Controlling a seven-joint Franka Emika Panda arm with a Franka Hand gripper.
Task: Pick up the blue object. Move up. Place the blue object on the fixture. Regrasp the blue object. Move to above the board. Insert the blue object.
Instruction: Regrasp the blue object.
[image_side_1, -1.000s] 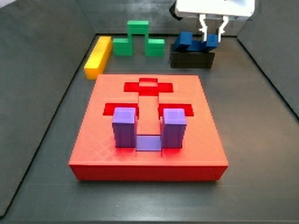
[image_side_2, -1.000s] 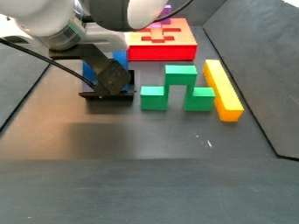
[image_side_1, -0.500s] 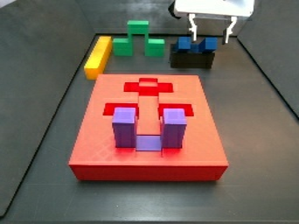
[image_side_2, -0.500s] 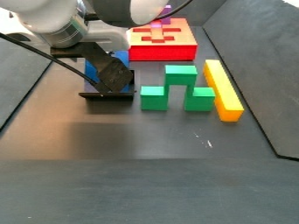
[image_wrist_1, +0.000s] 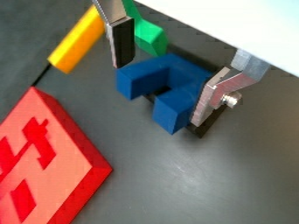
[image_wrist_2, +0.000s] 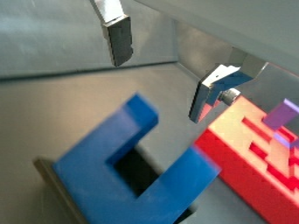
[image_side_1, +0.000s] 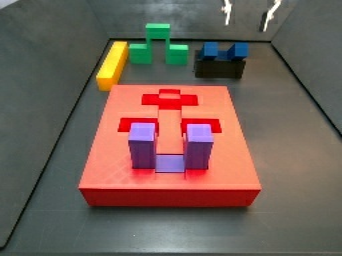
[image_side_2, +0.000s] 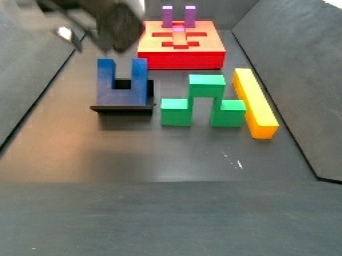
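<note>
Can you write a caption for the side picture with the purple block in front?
Open gripper lifted above the blue object sitting on the fixture.

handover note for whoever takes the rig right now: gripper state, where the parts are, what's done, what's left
Gripper: open, empty, lifted clear above the blue object; both fingers apart from it in both wrist views.
Blue object: resting on the fixture, prongs pointing up, beside the green block.
Board: the purple U-block is already seated in it; the cross-shaped recess at the end toward the fixture looks free.
Done: pick, lift, place on fixture.
Left: regrasp the blue object, move above the board, insert.
</note>
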